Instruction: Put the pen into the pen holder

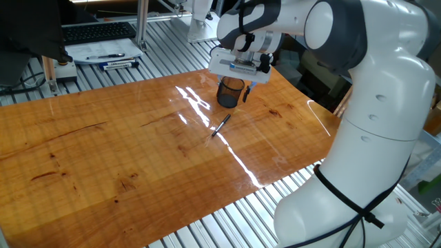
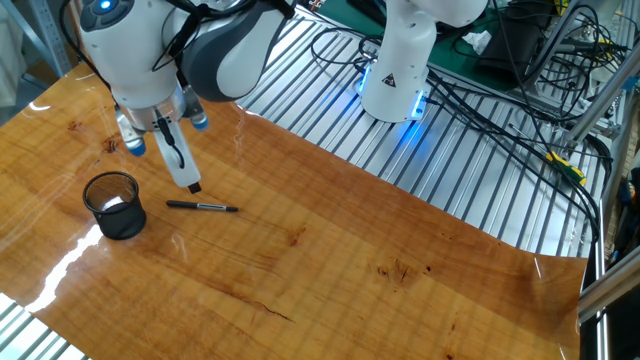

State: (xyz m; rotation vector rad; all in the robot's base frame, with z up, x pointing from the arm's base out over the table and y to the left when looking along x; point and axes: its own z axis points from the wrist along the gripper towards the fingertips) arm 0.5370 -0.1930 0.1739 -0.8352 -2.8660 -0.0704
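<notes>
Nothing of the task is done yet: the pen [image 2: 202, 207] lies flat on the worktop [image 2: 330, 270] just beside the pen holder [image 2: 116, 205], outside it. The claw [image 2: 190, 186] hangs empty above the pen; its fingers are apart, and grasping, lifting and dropping in all remain.

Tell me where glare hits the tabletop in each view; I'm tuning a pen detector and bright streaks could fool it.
One fixed view: a long white streak runs diagonally across the wooden tabletop, passing right beside the pen and close to the pen holder. The other fixed view: glare sits only at the near-left table edge, below the pen holder; the pen lies on unglared wood.
</notes>
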